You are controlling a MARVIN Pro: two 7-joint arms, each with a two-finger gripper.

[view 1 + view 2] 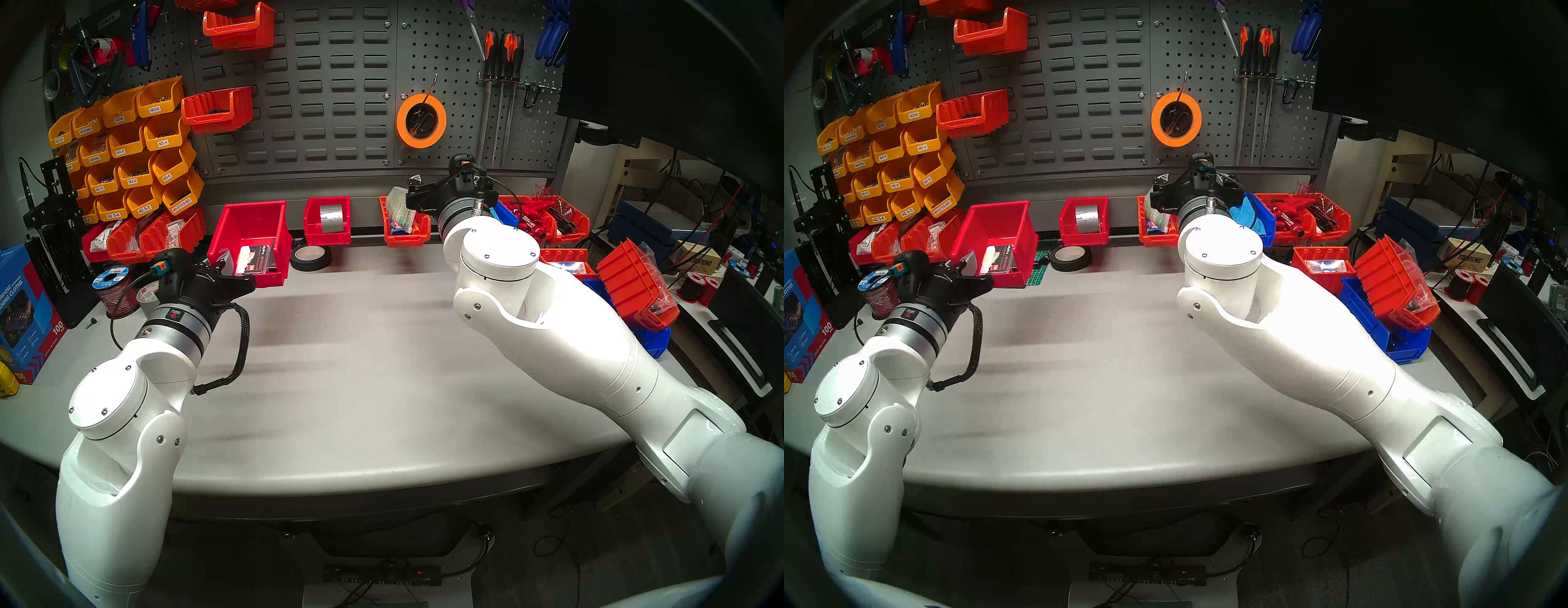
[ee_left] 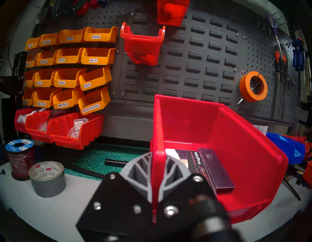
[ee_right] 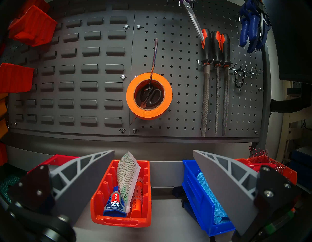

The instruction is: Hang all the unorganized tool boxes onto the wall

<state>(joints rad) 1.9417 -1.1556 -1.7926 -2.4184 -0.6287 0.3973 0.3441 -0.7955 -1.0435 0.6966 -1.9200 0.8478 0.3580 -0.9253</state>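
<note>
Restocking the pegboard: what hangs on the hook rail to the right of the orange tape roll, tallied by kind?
Orange-and-black-handled files: 3
Carabiner: 1
Total: 4

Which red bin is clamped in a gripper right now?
The plain red bin holding black-white cards: the left gripper pinches its side wall. The tape-roll bin sits untouched.
</note>
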